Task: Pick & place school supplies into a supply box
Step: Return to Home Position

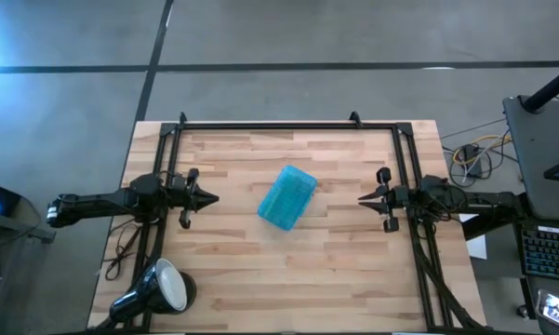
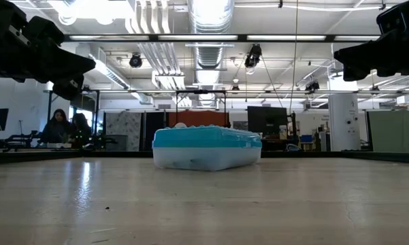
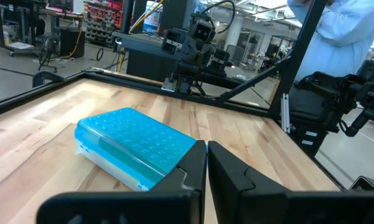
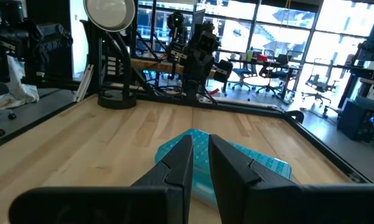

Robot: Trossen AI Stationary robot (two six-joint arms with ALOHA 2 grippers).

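We see the supply box point(image 1: 287, 197) lying shut and askew on the wooden table point(image 1: 260, 270), turquoise half on top and clear half beneath. Bare wood is open on every side of it, out to the black frame rails point(image 1: 288, 124) along the table's edges. The only other thing on the wood is the desk lamp point(image 1: 158, 290), well apart from the box near the corner on the left arm's side. The left gripper point(image 1: 213, 197) hangs to one side of the box and the right gripper point(image 1: 361, 197) to the other. Both are apart from it, raised off the table and pointing in at it, each arm stretched roughly level from its own edge. Each pair of fingers is drawn together with only a slit between, holding nothing. From table height both grippers are cut off at the picture's upper corners, well above the box. We cannot make out what the box holds, as the lid is only translucent and the lower half shows nothing distinct. Beyond the box a seated person point(image 2: 56, 126) is small and dim, and a light blue sleeve point(image 3: 345, 25) is cut off at the edge.
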